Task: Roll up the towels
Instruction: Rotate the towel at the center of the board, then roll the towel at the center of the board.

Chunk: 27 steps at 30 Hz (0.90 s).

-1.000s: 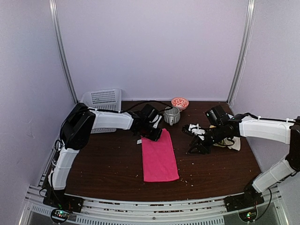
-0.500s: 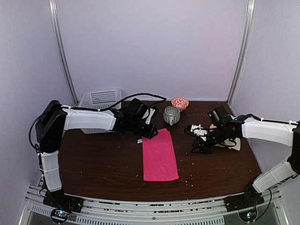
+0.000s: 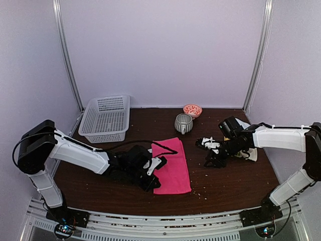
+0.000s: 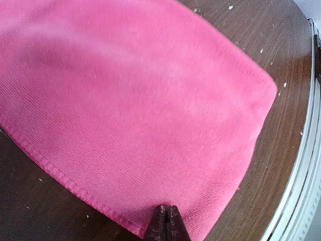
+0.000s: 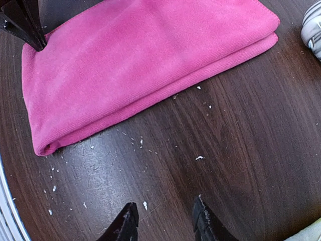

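A bright pink towel [image 3: 175,168] lies folded flat on the dark table; it also shows in the left wrist view [image 4: 135,100] and the right wrist view [image 5: 145,65]. My left gripper [image 3: 152,183] is shut, its tips [image 4: 168,223] resting on the towel just inside its near left hem. Its fingers [image 5: 22,22] also show in the right wrist view. My right gripper [image 3: 213,159] is open and empty, low over bare table just right of the towel [image 5: 165,221]. A cream-white towel [image 3: 249,150] lies crumpled behind the right arm.
A white mesh basket [image 3: 105,118] stands at the back left. A striped grey cup [image 3: 183,123] and a small red-patterned bowl [image 3: 192,110] stand behind the pink towel. White crumbs dot the table. The metal front rail [image 4: 306,165] runs close to the towel's near end.
My left arm has swung from the towel's far end back to its near left corner, jaws shut throughout. The right gripper has barely moved.
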{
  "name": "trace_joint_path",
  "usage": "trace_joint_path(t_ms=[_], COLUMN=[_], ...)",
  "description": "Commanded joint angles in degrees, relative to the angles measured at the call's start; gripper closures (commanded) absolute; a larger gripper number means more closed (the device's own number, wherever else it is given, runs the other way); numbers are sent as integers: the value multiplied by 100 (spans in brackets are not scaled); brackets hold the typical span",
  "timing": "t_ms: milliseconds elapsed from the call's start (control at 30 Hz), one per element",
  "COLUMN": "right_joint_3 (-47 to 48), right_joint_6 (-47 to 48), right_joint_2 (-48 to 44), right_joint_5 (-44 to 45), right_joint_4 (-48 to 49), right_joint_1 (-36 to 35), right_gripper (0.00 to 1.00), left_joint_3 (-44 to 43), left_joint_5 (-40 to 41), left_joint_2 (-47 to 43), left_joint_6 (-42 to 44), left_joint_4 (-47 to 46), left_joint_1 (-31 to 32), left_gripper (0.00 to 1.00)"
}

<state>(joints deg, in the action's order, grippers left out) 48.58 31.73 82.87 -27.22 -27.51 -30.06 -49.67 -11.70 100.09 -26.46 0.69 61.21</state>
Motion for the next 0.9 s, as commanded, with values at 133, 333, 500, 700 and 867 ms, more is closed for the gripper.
trace_joint_path(t_ms=[133, 333, 500, 700, 867], right_joint_3=[61, 231, 310, 624, 607], right_joint_6=[21, 11, 42, -119, -89], right_joint_2=[115, -256, -466, -284, -252], right_joint_5=[158, -693, -684, -773, -679], right_joint_4=[-57, -421, -545, -417, 49], right_joint_1=[36, 33, 14, -259, -300], right_gripper=[65, 68, 67, 66, 66], left_joint_3=[274, 344, 873, 892, 694], left_joint_5=[-314, 567, 1450, 2650, 2776], left_joint_2=[514, -340, -1348, -1242, -908], left_joint_6=[-50, 300, 986, 2099, 2943], left_joint_4=[-661, -29, -673, -691, -533], left_joint_1=[14, 27, 275, 1027, 1615], left_gripper=[100, 97, 79, 46, 48])
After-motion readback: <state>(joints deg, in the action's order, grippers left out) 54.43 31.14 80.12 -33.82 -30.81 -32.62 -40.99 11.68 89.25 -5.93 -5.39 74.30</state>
